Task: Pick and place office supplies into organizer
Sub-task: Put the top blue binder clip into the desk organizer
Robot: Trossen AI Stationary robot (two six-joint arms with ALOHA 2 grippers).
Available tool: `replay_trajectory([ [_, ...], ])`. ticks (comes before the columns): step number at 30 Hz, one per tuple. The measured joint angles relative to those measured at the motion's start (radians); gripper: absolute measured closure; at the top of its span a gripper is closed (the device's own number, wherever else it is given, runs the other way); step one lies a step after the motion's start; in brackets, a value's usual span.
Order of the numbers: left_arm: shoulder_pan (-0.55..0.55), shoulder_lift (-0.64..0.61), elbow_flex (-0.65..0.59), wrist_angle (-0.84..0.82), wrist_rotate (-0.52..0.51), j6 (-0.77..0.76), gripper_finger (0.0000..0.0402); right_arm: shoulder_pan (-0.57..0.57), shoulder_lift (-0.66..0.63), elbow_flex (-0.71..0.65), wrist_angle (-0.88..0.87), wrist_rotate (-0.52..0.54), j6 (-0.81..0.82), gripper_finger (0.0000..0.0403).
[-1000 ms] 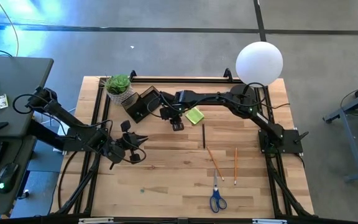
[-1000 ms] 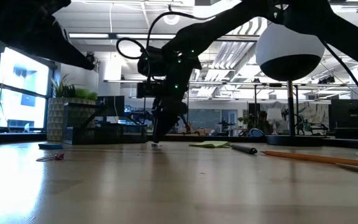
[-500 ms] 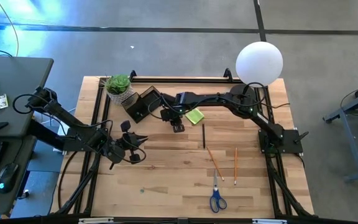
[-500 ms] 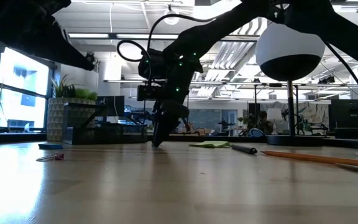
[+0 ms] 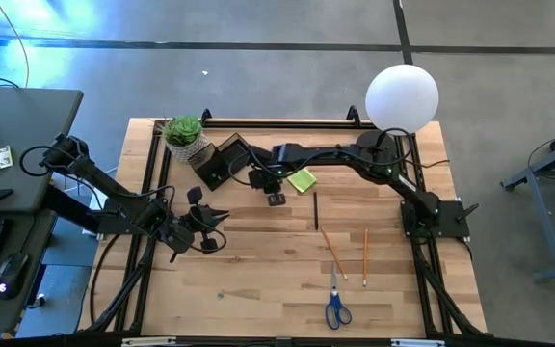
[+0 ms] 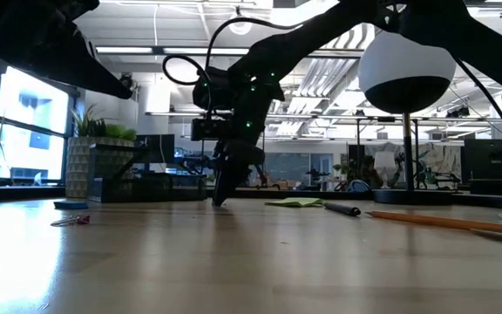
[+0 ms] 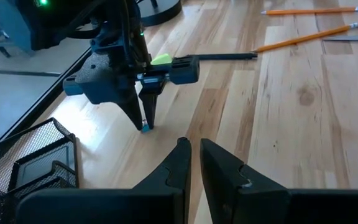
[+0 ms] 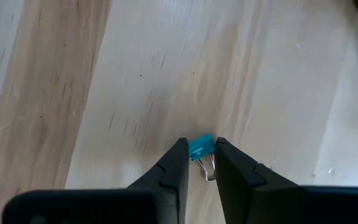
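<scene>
- Organizer (image 5: 217, 164), a black mesh box, sits by the potted plant (image 5: 184, 132); can't tell what's inside, no readable labels anywhere.
- Right gripper (image 8: 196, 163) is stretched across, tips down at the table just beside the organizer, fingers nearly closed and pinching a small blue binder clip (image 8: 201, 148).
- Left gripper (image 7: 194, 151) hovers nearby, fingers only a sliver apart, holding nothing.
- Sticky pad (image 5: 303, 179), pen (image 5: 316, 209), pencils (image 5: 332, 253) and scissors (image 5: 336, 306) lie loose on the wood.

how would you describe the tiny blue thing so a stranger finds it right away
Start at the mesh organizer near the potted plant. Beside it the right pincer points down at the table, its tips closed on a blue binder clip, the only blue item there with wire loops.
</scene>
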Motion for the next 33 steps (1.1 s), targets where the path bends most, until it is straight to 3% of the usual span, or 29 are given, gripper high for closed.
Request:
replay_trajectory([
  [6, 0.000, -0.025, 0.002, -0.005, -0.002, 0.026, 0.0376, 0.009, 0.005, 0.062, 0.025, -0.004, 0.021, 0.0329],
  [14, -0.001, -0.150, 0.042, -0.127, 0.030, 0.023, 0.0376, 0.023, 0.002, 0.184, 0.180, -0.046, 0.050, 0.0338],
  [26, -0.003, -0.209, 0.043, -0.126, 0.052, 0.025, 0.0376, 0.000, 0.001, 0.194, 0.528, -0.049, 0.164, 0.0327],
  [33, -0.003, -0.253, 0.043, -0.107, 0.048, 0.073, 0.0376, -0.005, 0.015, 0.196, 0.590, -0.050, 0.226, 0.0328],
])
